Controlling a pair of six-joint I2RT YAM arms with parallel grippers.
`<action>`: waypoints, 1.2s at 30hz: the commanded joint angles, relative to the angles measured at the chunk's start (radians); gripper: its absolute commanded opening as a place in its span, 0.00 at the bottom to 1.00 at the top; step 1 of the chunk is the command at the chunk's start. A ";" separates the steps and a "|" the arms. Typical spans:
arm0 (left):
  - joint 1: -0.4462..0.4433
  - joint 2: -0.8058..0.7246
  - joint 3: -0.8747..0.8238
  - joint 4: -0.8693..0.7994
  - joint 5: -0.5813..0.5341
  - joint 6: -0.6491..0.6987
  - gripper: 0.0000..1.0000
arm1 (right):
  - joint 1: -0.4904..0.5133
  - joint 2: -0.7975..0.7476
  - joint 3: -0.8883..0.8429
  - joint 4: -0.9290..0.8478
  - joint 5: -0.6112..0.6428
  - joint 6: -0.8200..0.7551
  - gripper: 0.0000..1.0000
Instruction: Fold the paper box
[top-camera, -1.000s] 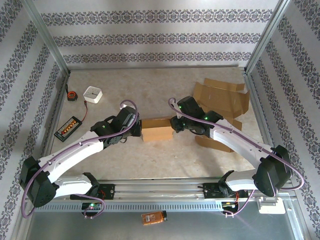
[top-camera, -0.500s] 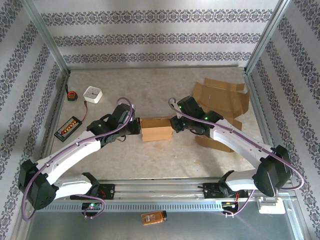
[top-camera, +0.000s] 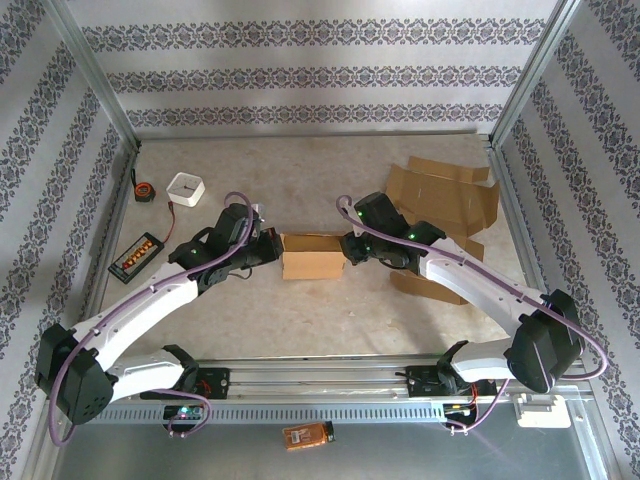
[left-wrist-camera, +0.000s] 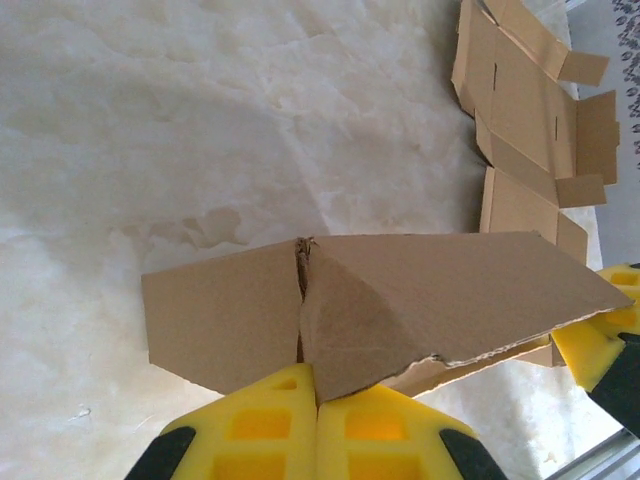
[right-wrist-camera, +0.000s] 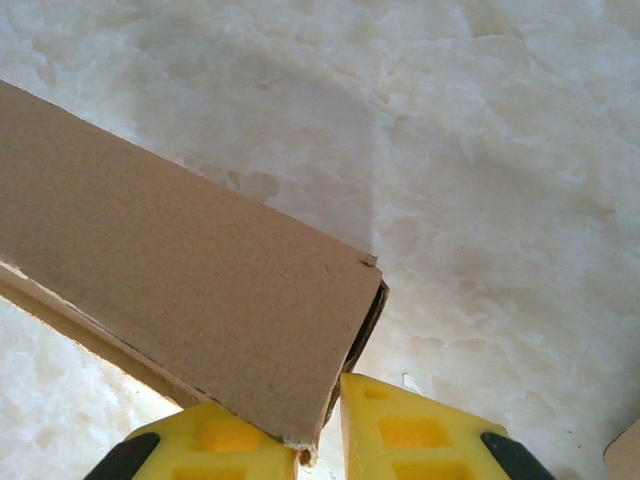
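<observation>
The brown paper box (top-camera: 312, 257) sits mid-table, partly folded, between my two grippers. My left gripper (top-camera: 270, 247) is at its left end. In the left wrist view its yellow fingers (left-wrist-camera: 262, 420) are shut together, and the gripper (left-wrist-camera: 318, 388) touches the crease where two end flaps of the box (left-wrist-camera: 420, 290) meet. My right gripper (top-camera: 347, 249) is at the right end. In the right wrist view that gripper (right-wrist-camera: 318, 425) is partly open around the box's (right-wrist-camera: 180, 260) end wall, with the cardboard edge between its yellow fingers (right-wrist-camera: 420, 440).
Flat cardboard blanks (top-camera: 445, 195) lie at the back right, also seen in the left wrist view as cardboard blanks (left-wrist-camera: 520, 90). A white block (top-camera: 186, 188), a tape measure (top-camera: 144, 190) and a black tray (top-camera: 137, 255) are at the left. Metal posts frame the table.
My left gripper has turned a little, almost in place, still shut at the box's left end. The box has shifted slightly farther from me. The right gripper keeps its place.
</observation>
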 joint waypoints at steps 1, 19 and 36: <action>0.022 -0.009 -0.015 0.076 0.049 -0.049 0.00 | 0.006 0.027 -0.012 -0.106 0.036 -0.005 0.19; 0.038 0.037 0.007 0.084 0.145 -0.070 0.03 | 0.016 0.043 -0.004 -0.110 0.039 -0.009 0.19; 0.036 0.025 0.012 -0.101 -0.052 0.078 0.02 | 0.022 0.053 -0.010 -0.113 0.044 -0.012 0.16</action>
